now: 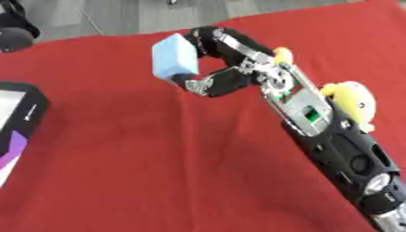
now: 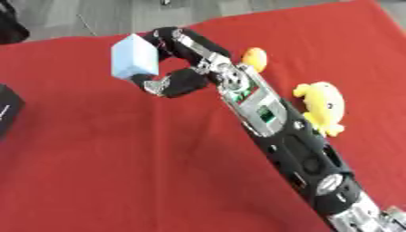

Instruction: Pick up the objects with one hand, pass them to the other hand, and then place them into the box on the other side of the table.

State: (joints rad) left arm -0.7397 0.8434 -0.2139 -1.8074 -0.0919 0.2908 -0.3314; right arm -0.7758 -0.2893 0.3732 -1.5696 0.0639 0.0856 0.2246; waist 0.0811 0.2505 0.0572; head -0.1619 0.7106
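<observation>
Right hand (image 1: 226,63) is gripping the blue block (image 1: 174,56), fingers curled round it, holding it up around 11 o'clock over the red cloth (image 1: 158,158). Looks like the handover's coming next; left hand isn't showing, so it'd need to come meet it. Box (image 1: 20,122) is sitting at 9 o'clock.

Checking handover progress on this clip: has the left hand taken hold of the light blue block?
No, the light blue block is pinched between the fingers and thumb of the right hand; no left hand shows in either view.
</observation>
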